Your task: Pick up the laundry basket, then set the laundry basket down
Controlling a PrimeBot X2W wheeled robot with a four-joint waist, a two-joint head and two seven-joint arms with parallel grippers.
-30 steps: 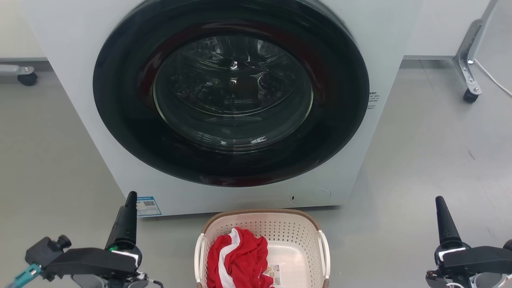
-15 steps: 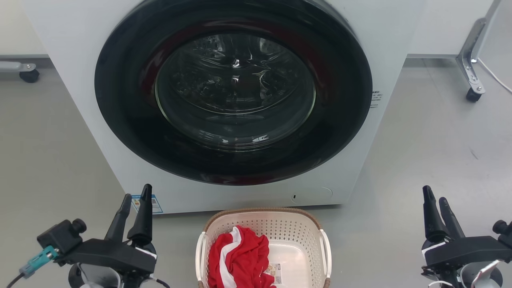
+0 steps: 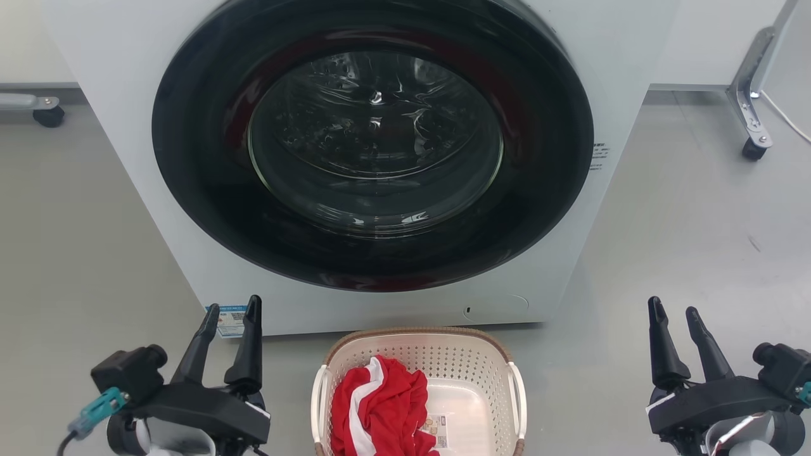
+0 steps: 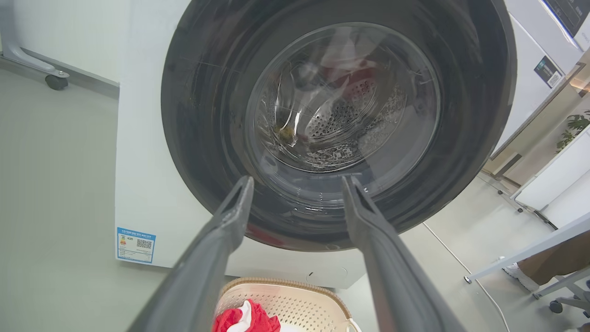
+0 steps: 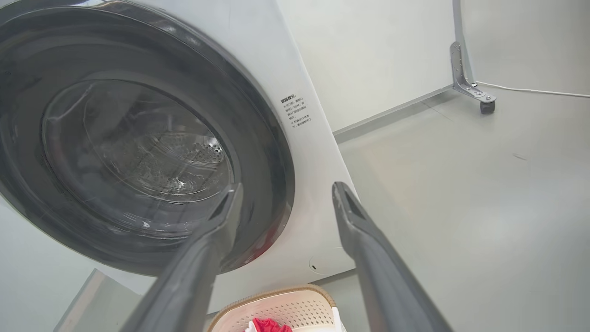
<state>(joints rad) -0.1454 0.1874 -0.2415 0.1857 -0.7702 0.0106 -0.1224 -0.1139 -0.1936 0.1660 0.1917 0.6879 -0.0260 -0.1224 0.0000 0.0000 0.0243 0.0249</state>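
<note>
The laundry basket is cream-white and perforated with a brown rim and white side handles. It stands on the floor at the bottom centre of the head view, holding a red and white cloth and a label sticker. My left gripper hangs open to the basket's left, well apart from it. On the other side my right gripper is open too, holding nothing. The basket's rim peeks in low in the left wrist view, and the basket shows low in the right wrist view.
A white front-loading washing machine with a shut dark round door stands right behind the basket. Grey floor lies on both sides. A castor frame stands far right, another castor far left.
Both grippers turned from edge-on to showing two spread fingers and moved slightly inward. The head camera shifted a little.
</note>
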